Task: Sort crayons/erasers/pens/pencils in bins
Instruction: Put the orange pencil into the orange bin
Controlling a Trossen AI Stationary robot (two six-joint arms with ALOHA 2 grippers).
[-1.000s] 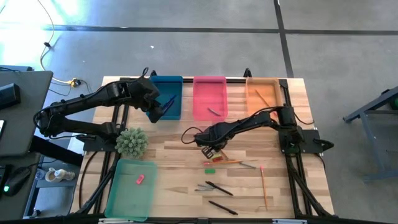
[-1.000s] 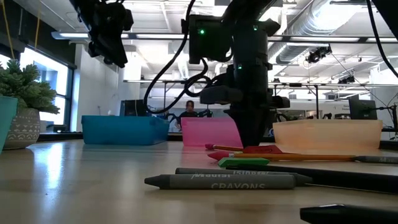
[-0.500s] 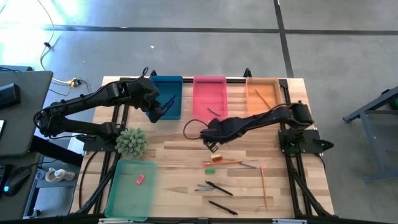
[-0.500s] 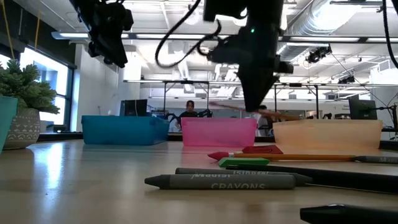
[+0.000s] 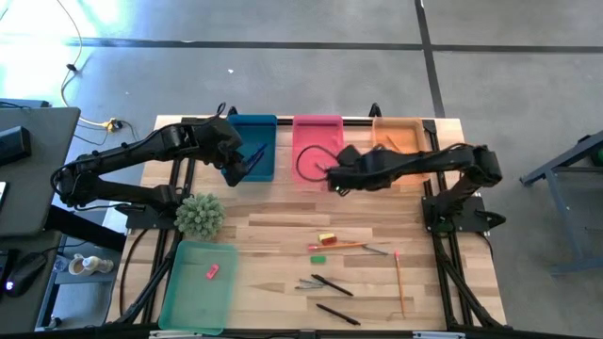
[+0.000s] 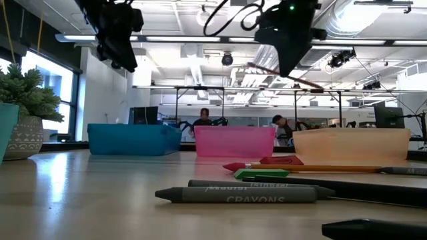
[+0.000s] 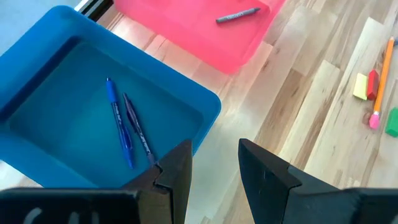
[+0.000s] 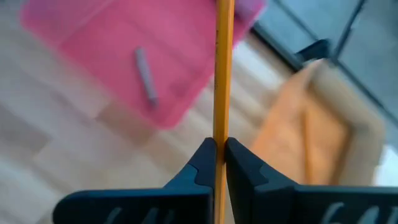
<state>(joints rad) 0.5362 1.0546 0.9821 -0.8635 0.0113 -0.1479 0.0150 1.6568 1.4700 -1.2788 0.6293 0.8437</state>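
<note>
Pencil (image 8: pixel 222 74) is clamped between the right gripper's (image 8: pixel 219 155) closed fingers, held high above the table between the pink bin (image 5: pixel 317 137) and orange bin (image 5: pixel 396 141).
The left gripper (image 7: pixel 211 165) is held with fingers parted and empty at the blue bin's (image 7: pixel 186 102) near edge; two pens (image 7: pixel 124 127) lie inside it.

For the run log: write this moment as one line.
right gripper: shut on pencil, raised near pink bin | left gripper: open, empty, over blue bin | blue bin: two pens
</note>
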